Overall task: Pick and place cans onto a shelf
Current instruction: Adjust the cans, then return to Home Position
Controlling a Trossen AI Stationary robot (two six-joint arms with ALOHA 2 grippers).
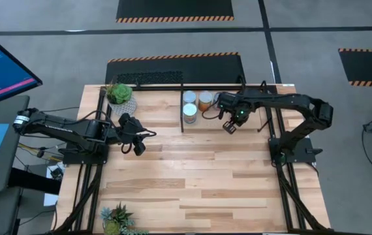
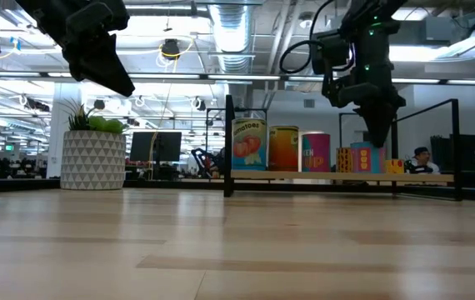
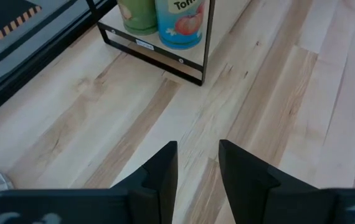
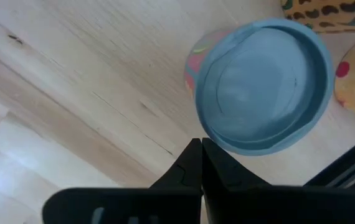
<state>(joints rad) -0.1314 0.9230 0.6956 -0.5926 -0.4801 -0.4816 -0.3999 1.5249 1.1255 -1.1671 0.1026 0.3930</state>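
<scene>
A blue tomato can (image 2: 249,144), an orange can (image 2: 284,148) and a pink can (image 2: 315,152) are seen beside a white, triangle-patterned plant pot (image 2: 92,160).

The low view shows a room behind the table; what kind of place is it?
Probably an open-plan lab or office: exposed ceiling ducts, a person seated far behind, and a black floor mat with striped edges.

In the left wrist view the frame edge cuts off the tops of the blue can (image 3: 179,25) and the green can (image 3: 139,15).
</scene>
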